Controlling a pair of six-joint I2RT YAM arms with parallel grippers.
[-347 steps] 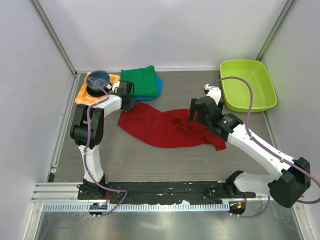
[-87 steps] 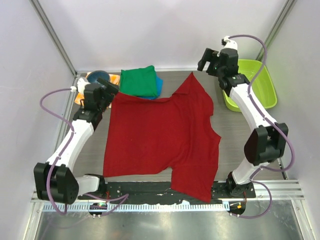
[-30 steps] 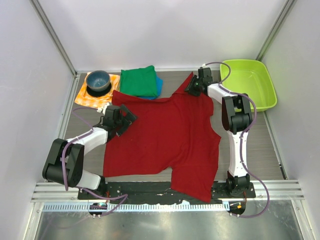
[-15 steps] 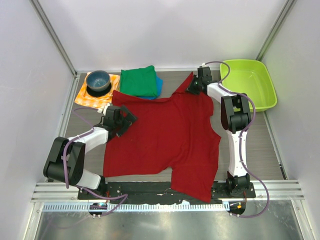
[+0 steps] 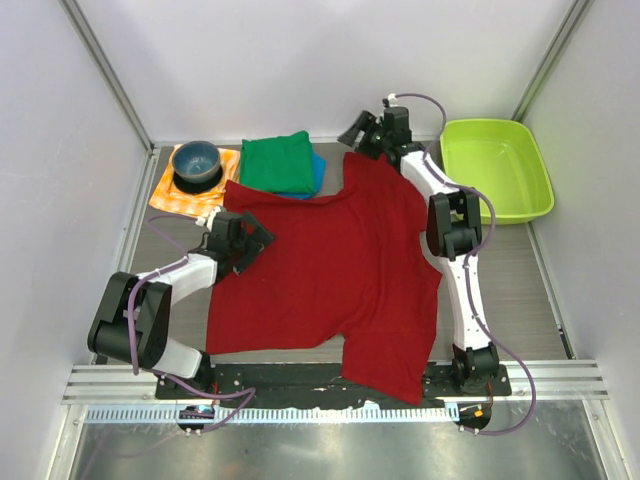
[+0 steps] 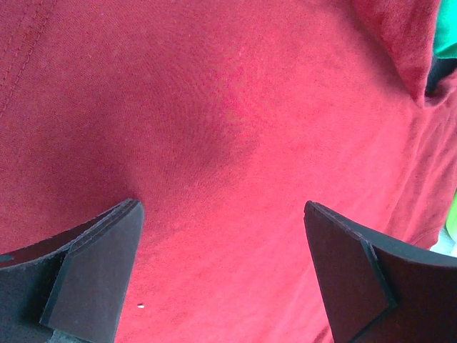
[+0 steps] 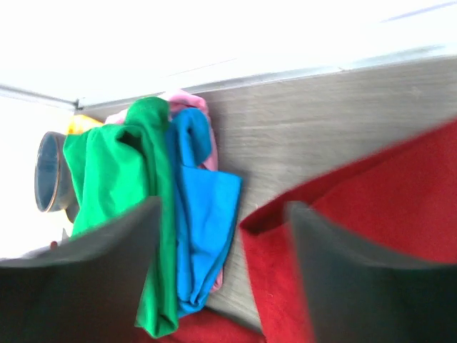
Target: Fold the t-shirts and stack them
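The dark red t-shirt [image 5: 330, 270] lies spread open and mostly flat on the desk [image 5: 500, 290], filling its middle, and its nearest corner lies over the dark rail where the arms are bolted. A narrow part of it runs toward the far wall and ends in a tip. The right gripper [image 5: 352, 135] hangs just above and beyond that tip. In the right wrist view its jaws stand partly apart with nothing between them; only bare desk, the red hem and the folded shirts show through the gap. The left gripper [image 6: 221, 207] is low over the red shirt's left side, close to the bottom hem. Its jaws are spread as wide as they go, with smooth red cloth lying flat beneath the gap and nothing gripped. Whether the fingertips [image 6: 100, 271] touch the cloth cannot be told. At the red shirt's far left corner sits the folded green t-shirt [image 5: 278, 160], lying on top of the folded blue t-shirt [image 7: 203, 214], whose edge sticks out on the side nearer the red tip. The red shirt's far hem meets the near edge of this stack. Left of the red shirt's far corner, a dark blue bowl [image 5: 196, 160] stands on an orange checked cloth [image 5: 180, 198]. Right of the red shirt's far end, apart from it, is a lime green tub [image 5: 495, 165].
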